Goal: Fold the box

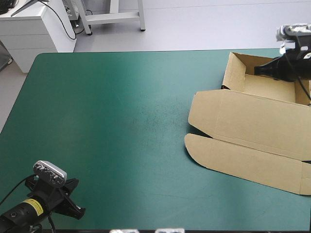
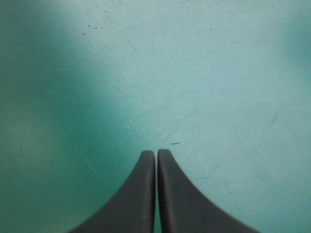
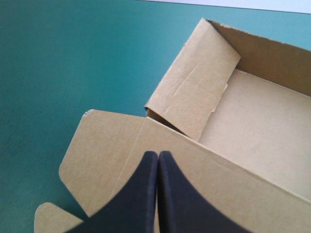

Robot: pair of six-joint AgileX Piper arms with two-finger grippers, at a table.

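The brown box (image 1: 252, 121) lies at the table's right side as an open tray with its lid flat. The tray (image 3: 257, 121) is at the far end, its walls raised. One side wall (image 3: 194, 87) leans inward. The lid and its rounded front flap (image 1: 243, 162) stretch toward the near edge. My right gripper (image 1: 256, 71) hangs over the tray, shut, and in the right wrist view its tip (image 3: 158, 153) sits above the board where the lid meets the tray. My left gripper (image 1: 80, 210) is shut near the table's near left corner, with only bare teal-green cover ahead of it (image 2: 156, 151).
The box runs past the table's right edge. A white cabinet (image 1: 34, 29) and a metal frame (image 1: 112, 17) stand on the floor beyond the far edge. Teal-green cover (image 1: 121, 121) spans between the left gripper and the box.
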